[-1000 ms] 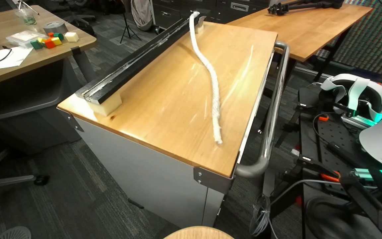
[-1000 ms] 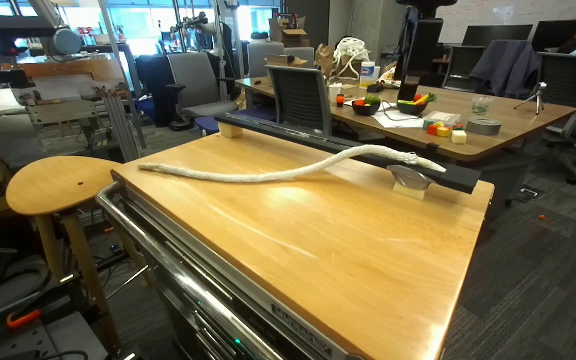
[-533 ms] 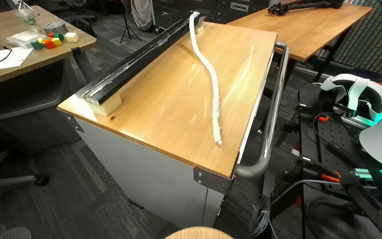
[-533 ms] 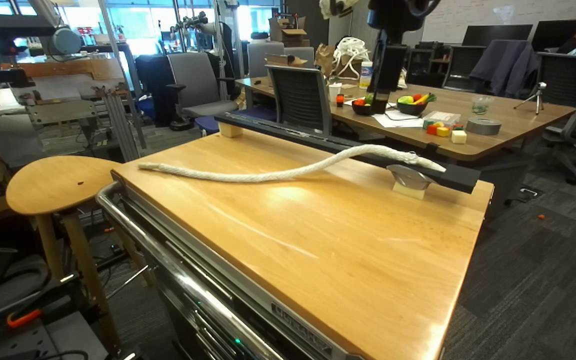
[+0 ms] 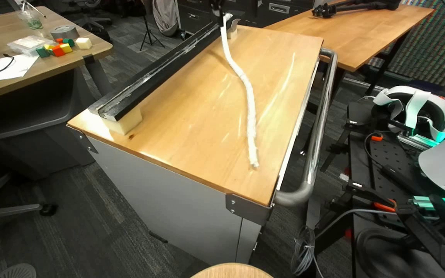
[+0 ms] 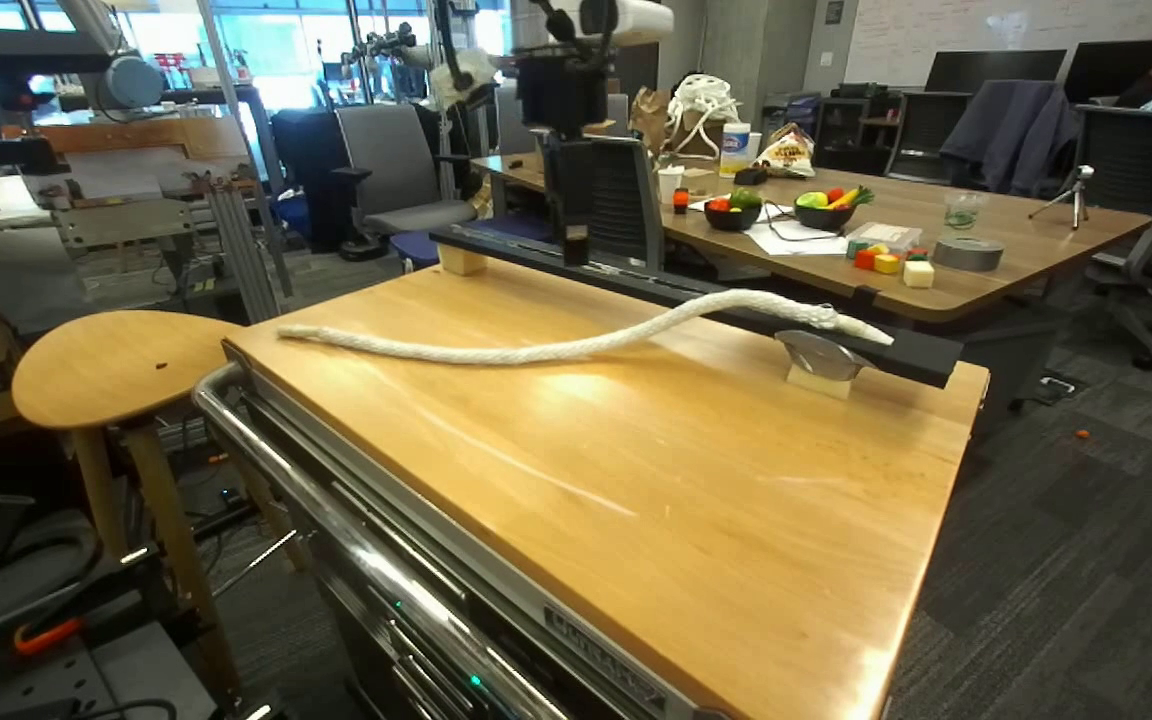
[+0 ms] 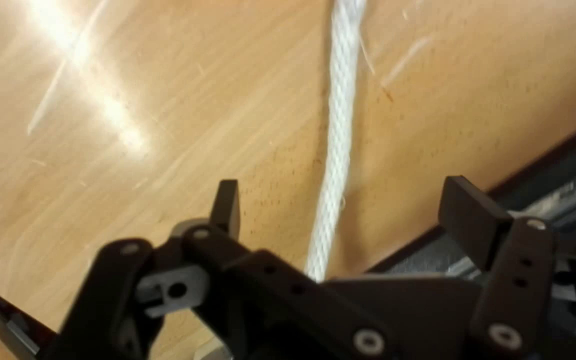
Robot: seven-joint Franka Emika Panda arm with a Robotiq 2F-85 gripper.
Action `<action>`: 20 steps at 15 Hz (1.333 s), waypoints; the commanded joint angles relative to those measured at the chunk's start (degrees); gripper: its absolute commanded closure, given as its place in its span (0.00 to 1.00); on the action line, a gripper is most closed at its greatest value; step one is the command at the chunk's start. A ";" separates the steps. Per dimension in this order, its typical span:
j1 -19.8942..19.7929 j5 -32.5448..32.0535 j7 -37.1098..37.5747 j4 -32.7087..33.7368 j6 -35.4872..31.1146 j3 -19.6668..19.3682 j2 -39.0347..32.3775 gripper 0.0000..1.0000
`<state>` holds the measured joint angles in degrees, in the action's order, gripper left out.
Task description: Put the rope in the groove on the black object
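The wrist view shows the pincer spread wide, the white rope seen between its fingers (both ends out of sight); in an exterior view, one end lies over the black rail at right, the other on the table at left.

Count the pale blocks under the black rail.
2. In an exterior view, the far block sits under the far end of the rail, the near block toward its near end. More may be hidden behind.
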<state>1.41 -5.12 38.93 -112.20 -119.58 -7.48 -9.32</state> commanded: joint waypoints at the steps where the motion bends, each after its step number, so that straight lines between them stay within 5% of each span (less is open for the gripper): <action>1: 1.44 -4.44 -1.85 -7.73 5.32 3.08 5.99 0.00; 6: 0.79 -3.57 -0.51 -6.84 4.69 4.05 4.19 0.00; 8: 0.40 1.78 2.66 -6.90 4.01 4.07 1.90 0.00; 12: 2.35 10.43 7.61 -16.30 -11.51 6.42 2.61 0.00; 20: 3.48 6.89 8.24 -17.13 -12.92 7.29 0.64 0.00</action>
<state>4.39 3.96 45.85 -128.88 -132.50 -0.12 -9.05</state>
